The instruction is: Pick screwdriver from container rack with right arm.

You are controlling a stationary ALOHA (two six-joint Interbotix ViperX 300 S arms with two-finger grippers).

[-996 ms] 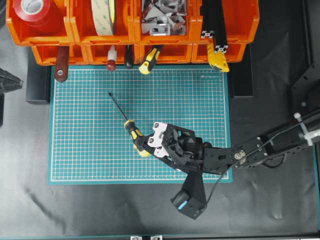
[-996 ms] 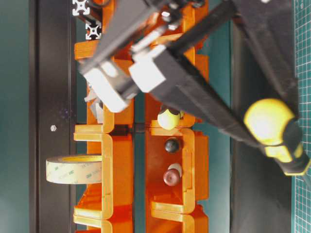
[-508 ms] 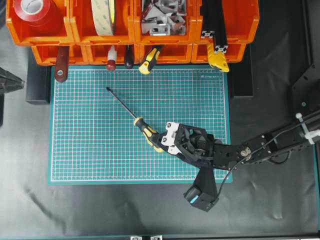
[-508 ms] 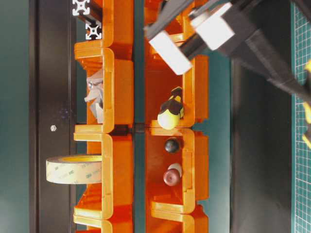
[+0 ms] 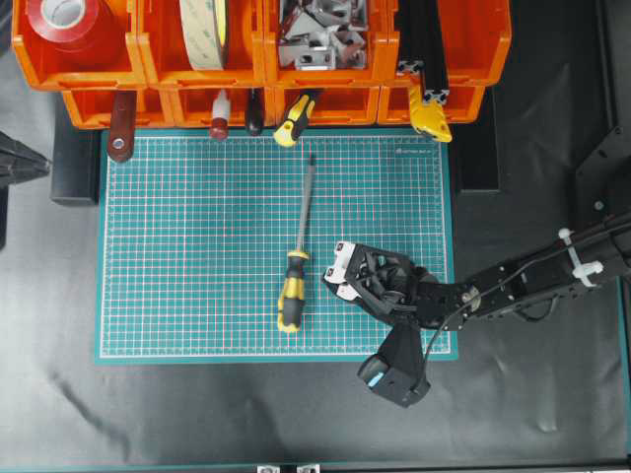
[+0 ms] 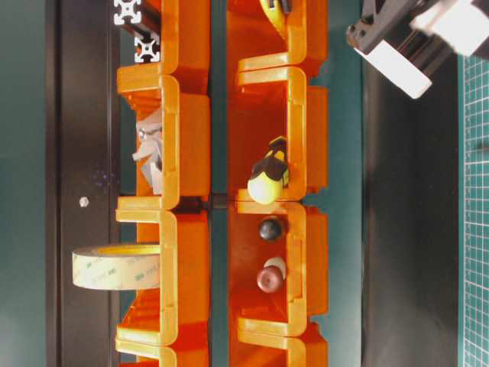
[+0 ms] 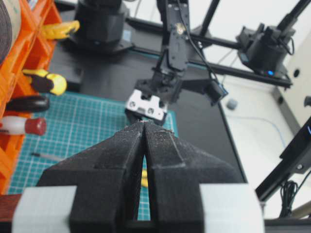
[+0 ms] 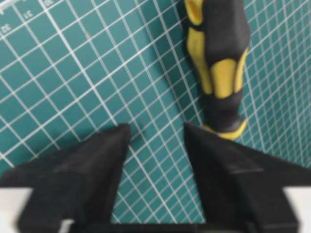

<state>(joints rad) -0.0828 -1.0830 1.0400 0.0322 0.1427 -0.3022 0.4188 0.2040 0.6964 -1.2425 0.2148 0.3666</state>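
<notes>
The screwdriver (image 5: 294,279) lies free on the green mat (image 5: 177,246), outside the container rack (image 5: 246,59). The right pincer (image 5: 335,276) stands released beside it; next it should probably withdraw.

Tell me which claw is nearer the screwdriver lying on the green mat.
Right. The right claw sits open just beside the screwdriver handle, not touching it. The left claw is shut and hangs back near the mat's left edge, well away.

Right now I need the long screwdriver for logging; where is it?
In the overhead view the screwdriver lies free on the green mat, just left of the open right gripper.
</notes>
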